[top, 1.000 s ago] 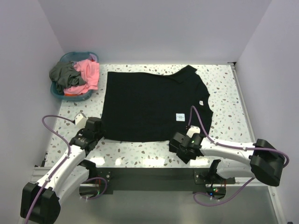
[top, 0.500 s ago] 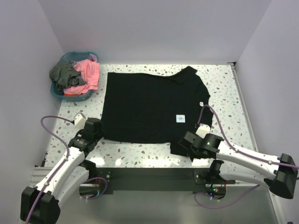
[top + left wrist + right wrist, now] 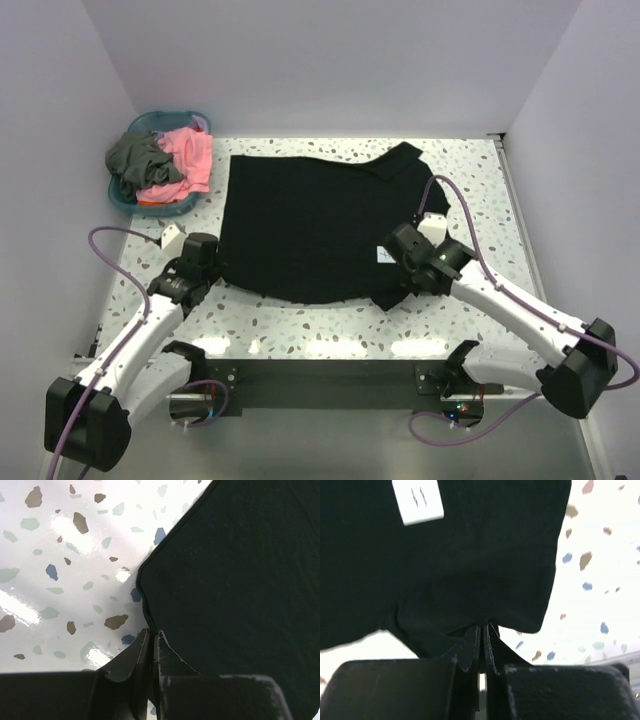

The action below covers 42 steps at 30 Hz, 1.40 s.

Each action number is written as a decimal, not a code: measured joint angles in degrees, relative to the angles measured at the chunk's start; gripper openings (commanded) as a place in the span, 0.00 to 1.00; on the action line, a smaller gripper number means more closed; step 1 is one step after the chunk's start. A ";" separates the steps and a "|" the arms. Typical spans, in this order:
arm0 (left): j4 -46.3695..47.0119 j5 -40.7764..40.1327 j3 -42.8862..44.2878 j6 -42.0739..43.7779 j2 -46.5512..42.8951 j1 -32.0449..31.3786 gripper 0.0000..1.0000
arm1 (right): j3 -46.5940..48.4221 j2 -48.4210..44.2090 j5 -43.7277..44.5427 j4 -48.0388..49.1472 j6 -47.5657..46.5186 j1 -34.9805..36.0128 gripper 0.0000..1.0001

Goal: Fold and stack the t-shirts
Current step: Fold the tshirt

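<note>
Black shirt (image 3: pixel 310 220) spread on table (image 3: pixel 480 180) ahead of both pincers. From wrists only: left pincer (image 3: pixel 152 636) clamped on hem corner, right pincer (image 3: pixel 482 629) clamped on bunched hem, label (image 3: pixel 417 500) just beyond. From above only: open table outside each pincer.

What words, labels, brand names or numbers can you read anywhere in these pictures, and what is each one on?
White label on the black t-shirt: two short dark slanted strokes, like "//"; a mark rather than letters, and no word or brand name can be read from it.
Everything else in the three views: no readable text, numbers or signs.
</note>
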 measured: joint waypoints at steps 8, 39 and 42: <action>2.34 0.63 5.92 0.83 11.47 2.49 0.00 | 6.05 10.69 -1.46 10.47 -12.35 -10.47 0.00; 10.71 8.74 30.29 6.08 45.75 11.45 0.00 | 27.74 40.63 -8.00 23.67 -25.16 -26.21 0.00; 11.08 9.86 31.36 7.10 47.30 11.76 0.27 | 27.76 40.85 -9.07 24.22 -25.18 -27.36 0.04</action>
